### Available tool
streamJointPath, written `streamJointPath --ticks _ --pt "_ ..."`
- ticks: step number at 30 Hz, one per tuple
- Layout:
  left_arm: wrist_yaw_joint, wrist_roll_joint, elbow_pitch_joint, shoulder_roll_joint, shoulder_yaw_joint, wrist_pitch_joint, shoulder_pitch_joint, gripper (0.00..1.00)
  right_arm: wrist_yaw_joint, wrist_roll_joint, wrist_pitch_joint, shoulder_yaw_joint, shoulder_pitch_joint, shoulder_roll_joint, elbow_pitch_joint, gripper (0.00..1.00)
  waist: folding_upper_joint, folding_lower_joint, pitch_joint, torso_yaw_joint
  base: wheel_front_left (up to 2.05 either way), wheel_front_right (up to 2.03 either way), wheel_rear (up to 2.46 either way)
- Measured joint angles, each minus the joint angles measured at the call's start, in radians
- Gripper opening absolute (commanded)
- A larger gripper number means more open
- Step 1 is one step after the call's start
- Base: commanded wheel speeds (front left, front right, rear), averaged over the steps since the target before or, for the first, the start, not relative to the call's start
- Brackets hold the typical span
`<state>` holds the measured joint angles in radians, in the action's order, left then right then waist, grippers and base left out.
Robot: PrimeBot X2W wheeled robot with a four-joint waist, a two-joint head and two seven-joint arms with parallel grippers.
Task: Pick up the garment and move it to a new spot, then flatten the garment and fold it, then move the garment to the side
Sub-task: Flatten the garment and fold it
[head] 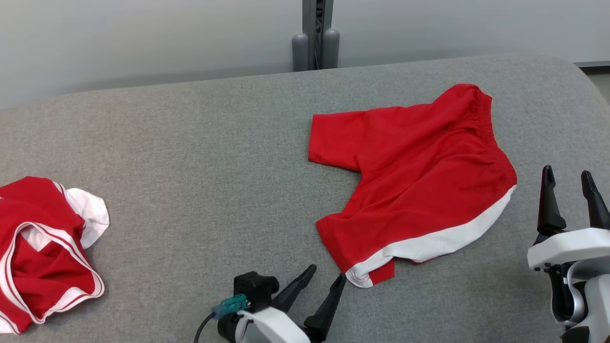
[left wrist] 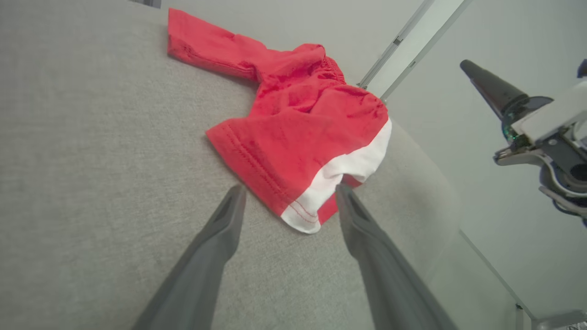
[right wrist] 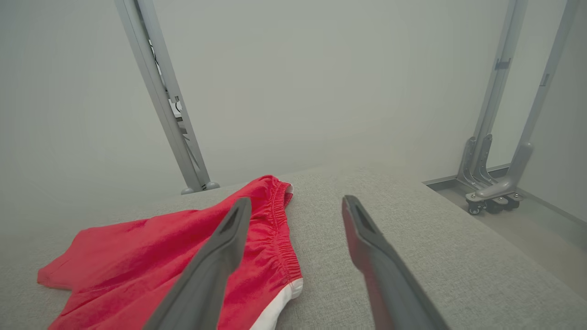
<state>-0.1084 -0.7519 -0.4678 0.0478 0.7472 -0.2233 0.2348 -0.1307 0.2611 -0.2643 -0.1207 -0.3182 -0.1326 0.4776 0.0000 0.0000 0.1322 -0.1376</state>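
The garment (head: pixel 419 176) is a pair of red shorts with a white side band, lying loosely spread on the right half of the grey table (head: pixel 200 181). My left gripper (head: pixel 327 278) stands open just short of its near white-and-red corner (left wrist: pixel 302 215), touching nothing. Off the garment's right edge, my right gripper (head: pixel 569 182) hovers open and empty; its wrist view shows the elastic waistband (right wrist: pixel 275 229) between the fingers, nearer the left one. The garment (left wrist: pixel 302 123) stretches away from the left fingers, and the garment (right wrist: pixel 174 256) lies low left of the right ones.
A second red-and-white garment (head: pixel 43 247) lies crumpled at the table's left edge. A grey metal post (head: pixel 315 35) rises behind the table. The table's right edge curves away near my right gripper, with a wheeled frame foot (right wrist: pixel 493 195) on the floor beyond.
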Motion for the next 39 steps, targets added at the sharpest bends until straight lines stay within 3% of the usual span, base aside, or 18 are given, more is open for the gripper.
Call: streamJointPath --ticks 4,8,17,23,24,25,27,39 --pt "0.001 -0.139 -0.042 0.000 0.079 0.050 0.065 1.00 0.000 -0.006 0.000 0.005 -0.011 0.005 0.001 1.00 0.0000 0.0000 0.022 -0.016 0.00 0.00 0.00" --pt "0.033 -0.238 -0.081 0.000 0.145 0.086 0.127 1.00 0.000 -0.007 0.000 0.007 -0.023 0.008 0.000 1.00 0.0000 0.0000 0.044 -0.037 0.00 0.00 0.00" --pt "0.108 -0.331 -0.160 -0.003 0.264 0.119 0.232 1.00 0.000 -0.006 0.000 0.004 -0.044 0.016 -0.010 1.00 0.0000 -0.0001 0.095 -0.070 0.00 0.00 0.00" --pt "0.108 -0.378 -0.170 -0.002 0.320 0.106 0.268 1.00 0.000 -0.005 0.000 -0.004 -0.046 0.020 -0.015 1.00 0.0000 0.0000 0.110 -0.073 0.00 0.00 0.00" --pt "0.108 -0.378 -0.170 -0.002 0.320 0.106 0.268 0.85 0.000 -0.005 0.000 -0.004 -0.046 0.020 -0.015 1.00 0.0000 0.0000 0.110 -0.073 0.00 0.00 0.00" --pt "0.105 -0.386 -0.170 -0.001 0.328 0.099 0.272 0.44 0.000 -0.005 0.000 -0.005 -0.046 0.020 -0.015 1.00 0.0000 -0.0001 0.111 -0.071 0.00 0.00 0.00" --pt "0.100 -0.401 -0.175 -0.001 0.341 0.086 0.280 0.00 0.000 -0.005 0.000 -0.009 -0.047 0.020 -0.014 1.00 0.0000 0.0000 0.110 -0.068 0.00 0.00 0.00" --pt "0.055 -0.449 -0.247 -0.006 0.390 0.016 0.280 0.00 0.000 -0.021 0.000 -0.006 -0.041 0.019 0.023 1.00 0.0000 -0.0001 0.051 -0.017 0.00 0.00 0.00"
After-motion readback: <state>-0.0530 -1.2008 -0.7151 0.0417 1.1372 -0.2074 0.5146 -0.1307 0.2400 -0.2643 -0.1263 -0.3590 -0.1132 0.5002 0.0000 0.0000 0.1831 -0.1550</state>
